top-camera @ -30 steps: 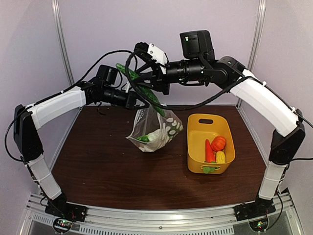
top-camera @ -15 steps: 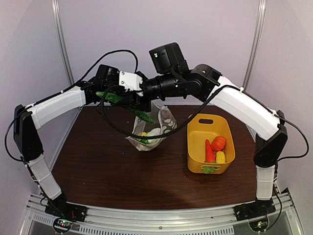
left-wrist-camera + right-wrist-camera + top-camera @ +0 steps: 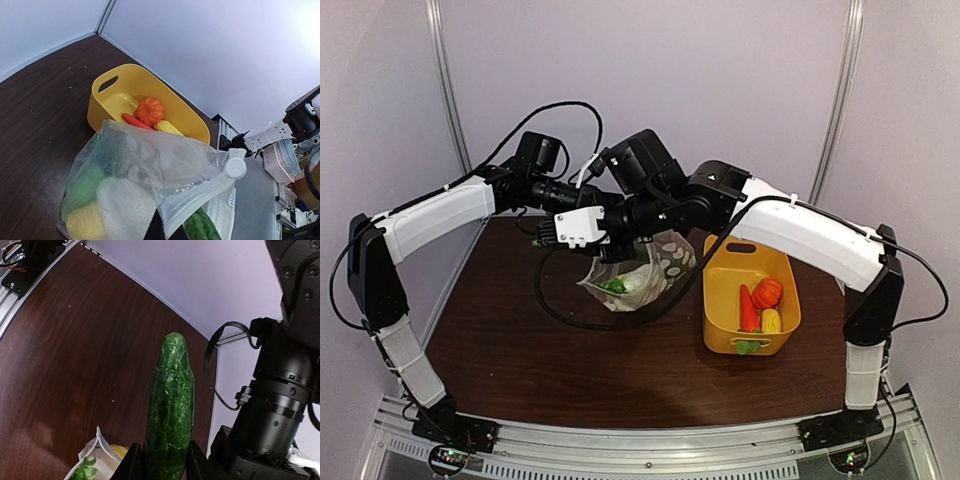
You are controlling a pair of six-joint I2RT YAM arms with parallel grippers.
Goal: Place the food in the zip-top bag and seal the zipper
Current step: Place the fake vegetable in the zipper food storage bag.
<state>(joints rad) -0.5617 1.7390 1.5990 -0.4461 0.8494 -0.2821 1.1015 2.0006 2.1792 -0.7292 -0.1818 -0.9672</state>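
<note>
Pale lilac walls, dark brown tabletop point(image 3: 520, 340).

Overhead view: both arms meet over the far middle. A clear dotted bag point(image 3: 642, 272) hangs there; cannot tell whether its bottom touches the tabletop. A yellow basket point(image 3: 752, 262) sits just to its right, holding an orange pumpkin point(image 3: 767, 292), a carrot point(image 3: 747, 308), corn point(image 3: 772, 321) and a green piece. Both sets of fingers are hidden here.

Left wrist view: the left fingers point(image 3: 152, 230) show only as a dark sliver at the bottom edge, clamped on the bag near its zipper strip point(image 3: 200, 192). White slider point(image 3: 235, 168) at the strip's end. Green, yellow and white pieces show through the plastic.

Right wrist view: the right fingers point(image 3: 132, 464) are clamped either side of a green cucumber point(image 3: 170, 400), raised above the tabletop. The bag's open mouth is just beside it, lower left, with a leafy green piece and a yellow piece inside.
</note>
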